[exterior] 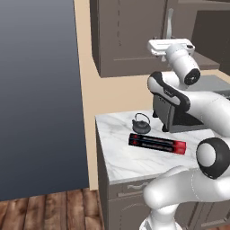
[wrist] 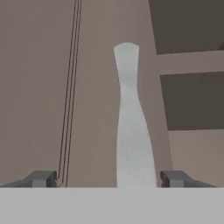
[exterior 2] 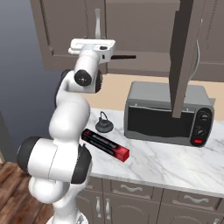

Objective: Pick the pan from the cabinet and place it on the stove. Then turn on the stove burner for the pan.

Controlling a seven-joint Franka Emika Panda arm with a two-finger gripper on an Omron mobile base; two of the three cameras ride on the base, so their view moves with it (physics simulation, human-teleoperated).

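The cabinet (exterior: pixel 130 36) (exterior 2: pixel 61 30) hangs above the counter, its left door closed. A long curved silver handle (wrist: pixel 131 127) (exterior 2: pixel 97 22) (exterior: pixel 170 22) runs up that door. My gripper (wrist: pixel 109 178) (exterior 2: pixel 97 40) (exterior: pixel 170 42) is raised to the handle's lower end. It is open, with one dark fingertip (wrist: pixel 41 178) to the left of the handle and the other to the right, both apart from it. The pan's dark handle shows just right of my gripper; the stove is out of view.
A second cabinet door (exterior 2: pixel 186 57) stands swung open over a grey toaster oven (exterior 2: pixel 168 113) (exterior: pixel 173 114). On the marble counter (exterior: pixel 121 157) lie a small black teapot (exterior: pixel 141 123) (exterior 2: pixel 104 124) and a long red-and-black box (exterior: pixel 157 143) (exterior 2: pixel 105 145). Low drawers sit below.
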